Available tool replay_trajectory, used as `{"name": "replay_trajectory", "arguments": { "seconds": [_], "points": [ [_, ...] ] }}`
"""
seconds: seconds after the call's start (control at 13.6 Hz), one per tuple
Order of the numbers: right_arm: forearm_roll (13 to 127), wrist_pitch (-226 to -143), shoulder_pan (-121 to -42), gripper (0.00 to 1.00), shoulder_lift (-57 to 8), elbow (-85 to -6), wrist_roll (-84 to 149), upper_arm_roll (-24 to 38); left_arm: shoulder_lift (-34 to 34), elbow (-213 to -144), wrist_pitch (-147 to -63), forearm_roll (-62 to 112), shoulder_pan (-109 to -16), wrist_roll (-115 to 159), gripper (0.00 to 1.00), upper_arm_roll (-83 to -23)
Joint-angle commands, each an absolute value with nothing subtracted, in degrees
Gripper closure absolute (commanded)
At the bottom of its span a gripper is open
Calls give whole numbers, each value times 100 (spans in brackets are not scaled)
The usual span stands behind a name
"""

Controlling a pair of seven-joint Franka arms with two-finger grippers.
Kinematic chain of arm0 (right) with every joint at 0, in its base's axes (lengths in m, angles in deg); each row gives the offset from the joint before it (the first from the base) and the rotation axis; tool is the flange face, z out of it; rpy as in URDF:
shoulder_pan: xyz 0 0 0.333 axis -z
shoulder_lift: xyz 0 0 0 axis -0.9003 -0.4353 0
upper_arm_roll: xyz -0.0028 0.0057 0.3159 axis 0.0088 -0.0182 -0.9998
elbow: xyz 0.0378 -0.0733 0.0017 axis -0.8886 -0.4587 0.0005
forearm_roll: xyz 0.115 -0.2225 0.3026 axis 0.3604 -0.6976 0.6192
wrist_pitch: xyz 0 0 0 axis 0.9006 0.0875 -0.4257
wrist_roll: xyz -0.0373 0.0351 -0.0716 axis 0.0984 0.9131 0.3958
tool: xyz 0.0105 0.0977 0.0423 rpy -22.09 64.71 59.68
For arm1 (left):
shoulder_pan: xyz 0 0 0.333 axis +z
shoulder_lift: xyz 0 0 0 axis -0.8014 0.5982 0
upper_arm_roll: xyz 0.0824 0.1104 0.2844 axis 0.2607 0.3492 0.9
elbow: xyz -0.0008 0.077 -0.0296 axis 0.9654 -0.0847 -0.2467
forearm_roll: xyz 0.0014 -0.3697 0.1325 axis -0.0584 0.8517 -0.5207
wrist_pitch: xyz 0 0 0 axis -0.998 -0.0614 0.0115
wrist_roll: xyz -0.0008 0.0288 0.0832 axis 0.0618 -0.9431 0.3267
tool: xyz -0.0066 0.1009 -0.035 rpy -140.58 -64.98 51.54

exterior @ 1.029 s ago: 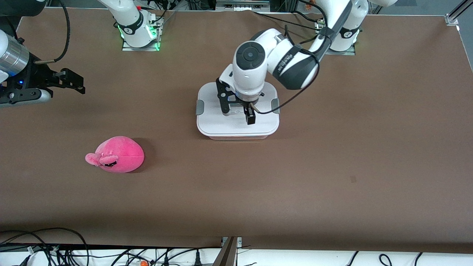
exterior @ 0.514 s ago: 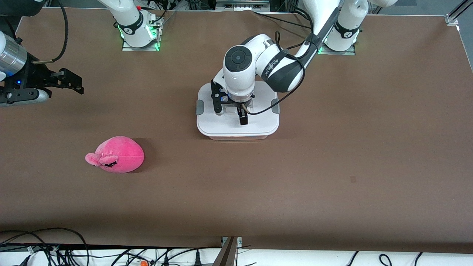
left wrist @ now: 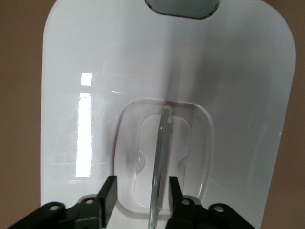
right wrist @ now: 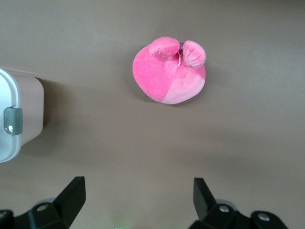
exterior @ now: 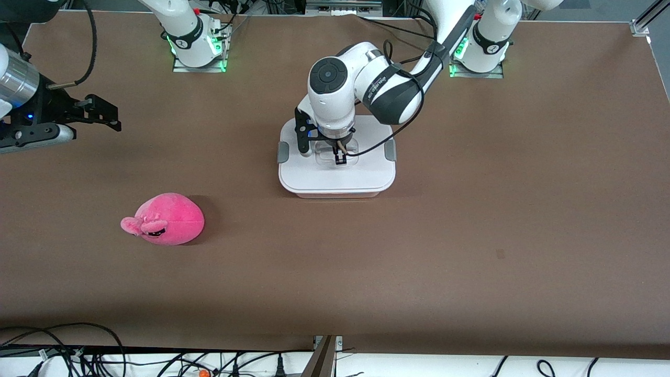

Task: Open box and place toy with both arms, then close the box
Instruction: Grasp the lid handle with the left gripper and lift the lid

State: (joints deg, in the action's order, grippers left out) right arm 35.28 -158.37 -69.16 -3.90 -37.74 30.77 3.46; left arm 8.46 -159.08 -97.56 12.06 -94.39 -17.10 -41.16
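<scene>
Left tool (exterior: 320,153) astride box (exterior: 366,178) handle (left wrist: 162,157)

Items I log from my remote station, front view:

1. Table (exterior: 471,220): brown matte covering that fills nearly the whole view.
2. Small dark mark (exterior: 501,254) on the covering, at about 4 o'clock from the table's centre.
3. Tangle of black cables (exterior: 63,343), below the table's near edge at about 7 o'clock.
4. Metal post (exterior: 324,357), at 6 o'clock, meeting the table's near edge.
5. White strip (exterior: 419,365) under the near edge, with black cable loops (exterior: 544,366) at 5 o'clock.
6. Aluminium bracket (exterior: 639,27), at the table corner at about 2 o'clock.
</scene>
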Motion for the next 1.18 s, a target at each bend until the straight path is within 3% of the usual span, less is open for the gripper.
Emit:
{"name": "replay_trajectory", "arguments": {
  "seconds": [0.0,0.73,1.1],
  "points": [
    [3718,-15763,-6903,0,-379,-3763,2987,422,695,-15906,-9606,1032,-9501,-1610,100,-4064],
    [3718,-15745,-6903,0,-379,-3772,2899,449,151,-15757,-8887,1128,-9361,-1618,100,-4011],
    [3718,-15771,-6903,0,-388,-3772,2714,493,-500,-15722,-7893,1137,-8002,-2422,100,-4064]
  ]
}}
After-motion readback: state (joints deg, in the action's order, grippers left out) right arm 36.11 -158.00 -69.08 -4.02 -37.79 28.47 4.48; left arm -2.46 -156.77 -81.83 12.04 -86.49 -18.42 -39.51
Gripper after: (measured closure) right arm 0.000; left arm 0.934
